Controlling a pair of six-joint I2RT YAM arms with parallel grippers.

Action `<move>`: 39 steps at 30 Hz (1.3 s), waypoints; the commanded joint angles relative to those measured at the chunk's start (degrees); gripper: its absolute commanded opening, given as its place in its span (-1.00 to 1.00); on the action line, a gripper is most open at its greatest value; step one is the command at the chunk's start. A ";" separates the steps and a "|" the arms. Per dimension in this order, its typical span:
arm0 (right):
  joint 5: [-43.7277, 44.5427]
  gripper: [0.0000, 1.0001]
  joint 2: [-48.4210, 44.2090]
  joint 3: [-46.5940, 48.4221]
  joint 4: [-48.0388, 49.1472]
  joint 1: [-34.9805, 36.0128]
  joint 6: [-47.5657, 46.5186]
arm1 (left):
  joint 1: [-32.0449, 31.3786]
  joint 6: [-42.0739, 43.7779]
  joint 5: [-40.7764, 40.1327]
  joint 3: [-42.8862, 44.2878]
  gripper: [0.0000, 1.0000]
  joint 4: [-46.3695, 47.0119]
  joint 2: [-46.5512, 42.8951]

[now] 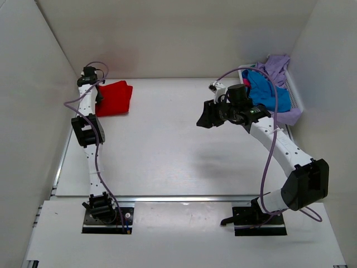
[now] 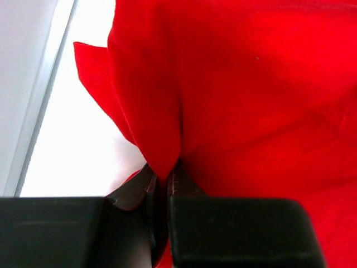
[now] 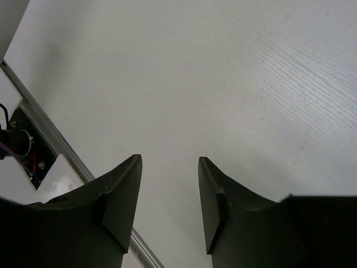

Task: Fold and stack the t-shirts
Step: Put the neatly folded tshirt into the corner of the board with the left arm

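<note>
Looking at the upper left of the top view, we see our left end effector [image 2: 164, 177] pinching a fold of the red t-shirt [image 1: 114, 98] on the bench [image 1: 167, 156]. Our right end effector [image 3: 170, 192] hangs spread over the bench mid-frame; a blue t-shirt [image 1: 271, 92] and a lavender t-shirt [image 1: 279, 66] sit in the basket [image 1: 297, 100], upper right.

The red t-shirt [image 1: 114, 98] lies folded far left (one edge bunched), blue t-shirt [image 1: 270, 92] and lavender t-shirt [image 1: 277, 64] heaped far right.
</note>
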 commanded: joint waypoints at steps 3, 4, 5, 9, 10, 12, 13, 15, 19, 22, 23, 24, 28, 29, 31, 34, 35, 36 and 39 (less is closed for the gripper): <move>-0.79 -0.15 1.18 2.89 -0.03 1.49 1.96 | 2.61 -0.64 0.87 2.54 -0.96 1.85 2.54; -0.88 -0.15 1.62 3.07 -0.38 1.66 2.13 | 2.97 0.06 1.13 2.72 -0.95 2.55 2.63; -0.79 -0.16 1.71 3.07 0.23 1.66 2.14 | 3.32 -0.28 1.30 2.72 -0.97 3.08 2.63; -0.26 -0.14 3.12 5.35 -0.47 2.63 2.31 | 4.64 0.77 1.13 2.72 -0.91 6.24 2.19; 0.00 -0.16 3.82 5.71 -1.08 3.07 2.22 | 4.29 0.68 1.65 2.46 -0.89 6.94 2.45; 0.70 -0.15 4.44 6.59 -1.26 3.77 2.22 | 5.08 1.12 2.70 2.28 -0.78 9.14 2.27; 0.88 -0.15 4.53 6.85 -1.78 3.60 1.96 | 5.08 0.95 2.80 2.37 -0.62 9.24 2.01; 1.06 -0.15 5.14 6.94 -1.70 3.51 1.88 | 5.26 2.00 3.07 3.33 -0.07 9.94 2.19; 1.67 -0.13 4.71 6.68 -1.61 3.78 2.22 | 5.43 2.00 6.58 3.34 0.54 12.05 1.92; 1.84 -0.14 4.97 7.11 -2.31 4.39 1.87 | 5.52 2.09 6.14 4.73 0.57 11.79 1.05; 2.20 -0.14 4.62 6.77 -2.05 4.48 1.96 | 5.43 1.92 5.97 5.44 0.59 11.61 0.35; 2.20 -0.14 4.53 6.76 -1.96 4.65 1.96 | 5.34 2.00 5.35 5.53 0.59 11.44 -0.70; 4.22 0.00 2.60 6.15 -2.75 5.10 2.57 | 5.08 1.65 4.91 5.01 0.59 10.47 -6.67; 5.27 0.06 2.42 5.89 -2.40 5.09 2.23 | 5.17 1.48 4.82 4.74 0.61 10.47 -7.91; 5.71 0.80 1.45 4.49 -1.79 4.31 2.75 | 4.65 2.17 4.82 2.65 0.64 10.03 -13.16; 5.28 0.98 -1.61 1.50 0.05 0.28 3.72 | 3.68 2.35 4.73 -2.97 0.93 8.63 -19.93; 5.28 0.98 -1.62 0.88 0.06 -0.35 3.80 | 3.41 2.01 5.78 -4.13 0.96 6.88 -21.44; 4.93 1.00 -2.49 -0.34 0.58 -1.84 3.20 | 3.15 1.83 7.01 -6.49 0.97 6.34 -24.41; 8.59 0.98 -2.86 -0.62 -1.51 -3.69 0.56 | 1.48 2.27 9.56 -14.29 0.98 1.77 -31.27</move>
